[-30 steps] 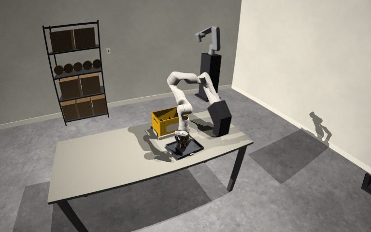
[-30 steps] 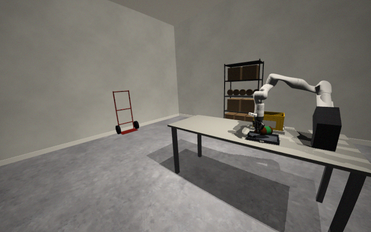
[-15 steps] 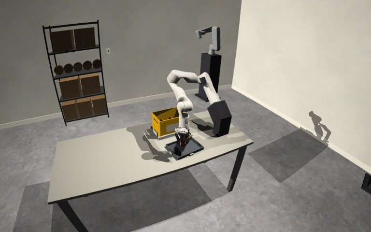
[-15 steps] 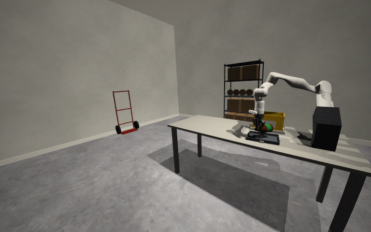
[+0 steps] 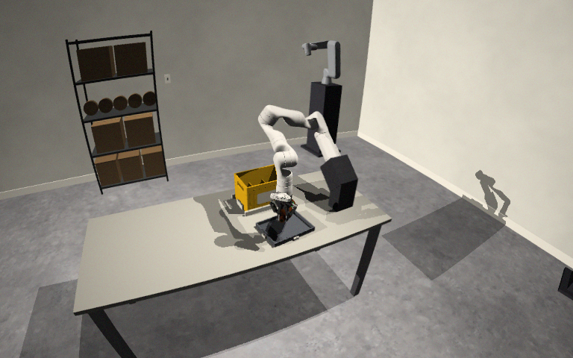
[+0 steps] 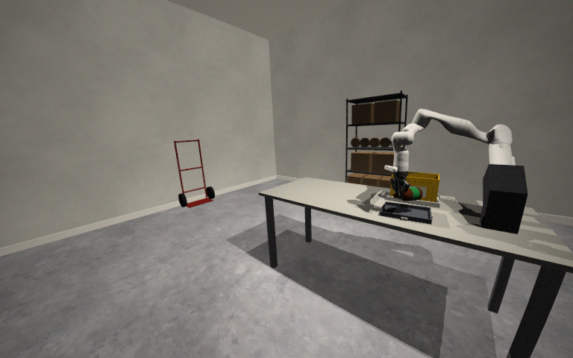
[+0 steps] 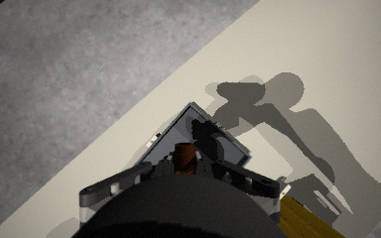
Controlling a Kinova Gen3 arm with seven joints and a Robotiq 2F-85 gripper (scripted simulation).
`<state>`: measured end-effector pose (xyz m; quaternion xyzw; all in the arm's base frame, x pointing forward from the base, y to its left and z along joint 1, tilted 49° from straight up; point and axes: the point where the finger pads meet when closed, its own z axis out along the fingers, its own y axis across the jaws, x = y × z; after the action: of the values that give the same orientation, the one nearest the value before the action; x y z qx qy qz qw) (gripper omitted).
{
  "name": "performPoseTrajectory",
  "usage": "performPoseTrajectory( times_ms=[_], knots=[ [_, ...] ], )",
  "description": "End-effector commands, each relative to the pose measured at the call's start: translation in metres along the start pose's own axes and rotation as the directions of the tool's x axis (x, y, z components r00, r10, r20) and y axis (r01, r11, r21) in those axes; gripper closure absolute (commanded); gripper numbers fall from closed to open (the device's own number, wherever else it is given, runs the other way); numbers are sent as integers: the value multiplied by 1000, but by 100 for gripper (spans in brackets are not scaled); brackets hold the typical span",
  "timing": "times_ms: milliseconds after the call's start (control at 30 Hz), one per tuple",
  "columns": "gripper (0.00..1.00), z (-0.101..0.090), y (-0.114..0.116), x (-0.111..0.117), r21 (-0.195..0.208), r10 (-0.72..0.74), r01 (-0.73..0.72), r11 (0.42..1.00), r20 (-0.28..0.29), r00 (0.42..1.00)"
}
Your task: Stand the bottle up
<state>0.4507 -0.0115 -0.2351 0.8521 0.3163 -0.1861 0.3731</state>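
Observation:
My gripper (image 5: pixel 283 212) (image 6: pixel 400 190) (image 7: pixel 185 158) is shut on a brown bottle with a green band (image 6: pixel 411 193) (image 5: pixel 289 209). It holds the bottle lying about level in the air, above the dark tray (image 5: pixel 301 231) (image 6: pixel 418 215) (image 7: pixel 171 141). In the wrist view only the bottle's brown neck (image 7: pixel 184 158) shows between the fingers. The yellow crate (image 5: pixel 253 186) (image 6: pixel 428 183) (image 7: pixel 303 223) stands just behind the tray.
The arm's black base box (image 5: pixel 340 181) (image 6: pixel 502 197) stands on the table (image 5: pixel 160 253) (image 6: pixel 321 192) to the right of the tray. A shelf rack with cartons (image 5: pixel 116 110) stands at the back wall. A red hand truck (image 6: pixel 192 173) leans at the left wall.

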Motion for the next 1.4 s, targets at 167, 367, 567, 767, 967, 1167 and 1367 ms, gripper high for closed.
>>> performPoseTrajectory(
  times_ms=[167,367,567,767,967,1167,1367],
  knots=[
    [100,-15,2,2,-3,1,-1,1000,-8,1000],
    [100,-25,1,2,-3,1,-1,1000,-8,1000],
    [100,-36,1,2,-3,1,-1,1000,-8,1000],
    [100,-42,1,2,-3,1,-1,1000,-8,1000],
    [100,-51,1,2,-3,1,-1,1000,-8,1000],
    [100,-58,1,2,-3,1,-1,1000,-8,1000],
    [100,-64,1,2,-3,1,-1,1000,-8,1000]
  ],
)
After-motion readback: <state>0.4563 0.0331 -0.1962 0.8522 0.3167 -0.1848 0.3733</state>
